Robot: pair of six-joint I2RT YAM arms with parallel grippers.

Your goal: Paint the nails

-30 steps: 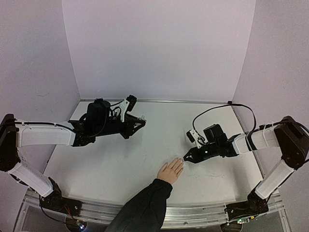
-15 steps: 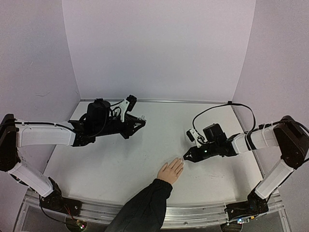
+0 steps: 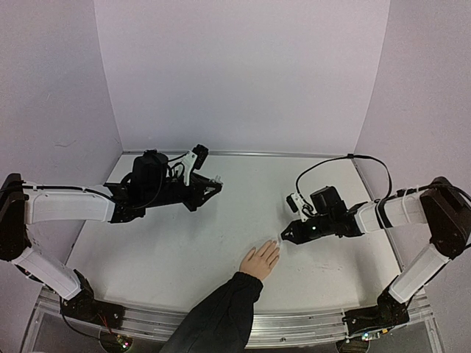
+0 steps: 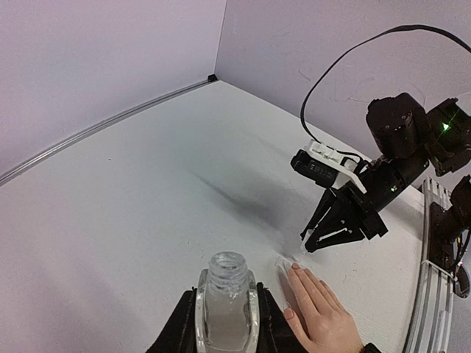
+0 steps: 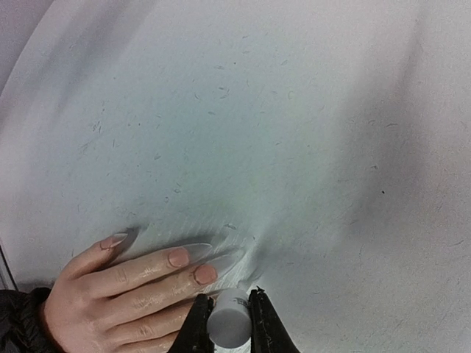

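Observation:
A light-skinned hand [image 3: 260,261] in a dark sleeve lies flat on the white table, fingers pointing away. Its nails [image 5: 179,257] are pinkish with long clear tips and also show in the left wrist view [image 4: 295,265]. My right gripper [image 5: 229,318] is shut on a small white cap [image 5: 229,325], right at the fingertips. Whatever hangs below the cap is hidden. From above, the right gripper [image 3: 286,237] hovers just right of the fingertips. My left gripper [image 4: 227,320] is shut on a small clear bottle [image 4: 227,301] with an open neck, held to the left of the hand.
Purple walls close in the table at the back and on both sides. A black cable [image 3: 331,163] loops above the right arm. A metal rail [image 3: 309,327] runs along the near edge, and the sleeve [image 3: 217,316] crosses it.
The right gripper with the cap has shifted slightly up and to the right of the fingertips. The hand and the left arm have stayed still.

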